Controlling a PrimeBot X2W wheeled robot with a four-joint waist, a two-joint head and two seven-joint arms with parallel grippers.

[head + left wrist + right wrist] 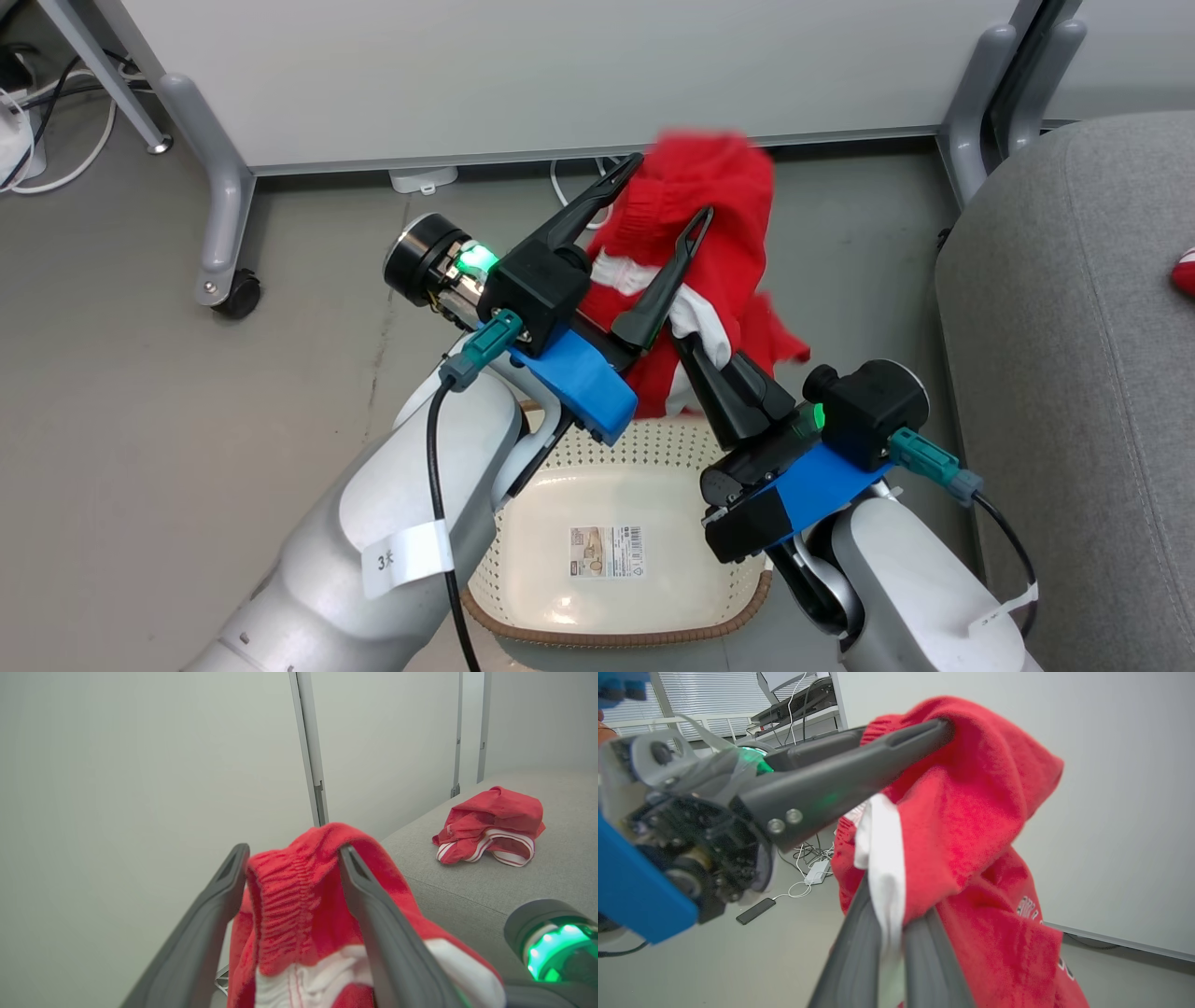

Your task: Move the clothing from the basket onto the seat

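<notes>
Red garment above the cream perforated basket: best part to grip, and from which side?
The white trim band of the bright red fabric garment, from below on the robot's right: it is a bunched fold standing out from the cloth. The right gripper is shut on it; the open left gripper only props cloth.

Head looks down; wrists close, sharing garment [724,191].
</notes>
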